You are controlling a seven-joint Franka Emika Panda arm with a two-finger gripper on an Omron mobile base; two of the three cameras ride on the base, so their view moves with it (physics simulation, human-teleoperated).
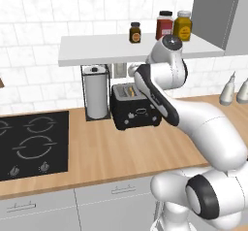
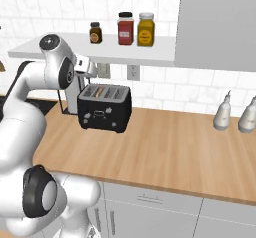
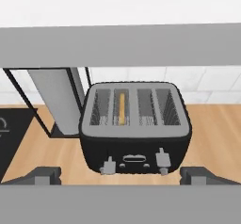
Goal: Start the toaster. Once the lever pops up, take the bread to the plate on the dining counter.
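Observation:
The black toaster [image 3: 136,124] stands on the wood worktop against the tiled wall, also seen as the toaster [image 1: 135,111] and the toaster [image 2: 105,107] from the base. A thin tan slice of bread [image 3: 122,108] sits upright in its second slot from the left, and the bread [image 1: 130,91] is sunk down inside the slot. Two grey levers [image 3: 109,165] stick out of the toaster's front. My gripper [image 3: 121,176] hovers above and in front of the toaster, just under the shelf, open, with its fingertips [image 3: 44,175] wide apart and nothing between them. The plate and the dining counter are out of view.
A paper-towel holder [image 1: 96,96] stands close on the toaster's left, and a black hob [image 1: 31,145] lies beyond it. The white shelf [image 2: 100,52] with three jars hangs low over the toaster. Two pale bottles [image 2: 222,113] stand far right, under a grey cabinet [image 2: 215,22].

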